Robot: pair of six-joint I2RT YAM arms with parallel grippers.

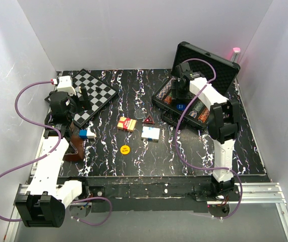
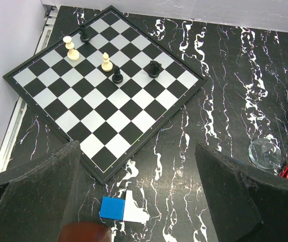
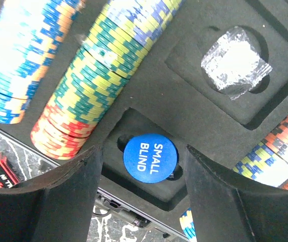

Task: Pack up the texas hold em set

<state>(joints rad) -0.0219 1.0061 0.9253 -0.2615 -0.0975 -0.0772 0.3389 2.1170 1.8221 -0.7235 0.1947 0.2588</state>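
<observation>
A robot lab cell: plain white panels [image 1: 133,35] box in a black marbled desk [image 1: 154,161]. A left arm [image 1: 50,159] and right arm [image 1: 223,146] are bolted to an aluminium rail [image 1: 265,190] at its near edge.

plain white walls [image 1: 133,35] enclose a black white-veined marble tabletop [image 1: 184,161].

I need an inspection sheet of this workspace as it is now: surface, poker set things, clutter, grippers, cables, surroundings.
Surface: black marbled table.
Job's things: briefcase open, chip rows inside, blue disc seated inside too; yellow disc, red card box and white card box out on the table.
Clutter: chessboard with five pieces; blue-white block.
Grippers: left gripper open above the chessboard's corner; right gripper open astride the blue disc.
Cables: purple cables in loose loops.
Surroundings: white walls.
</observation>
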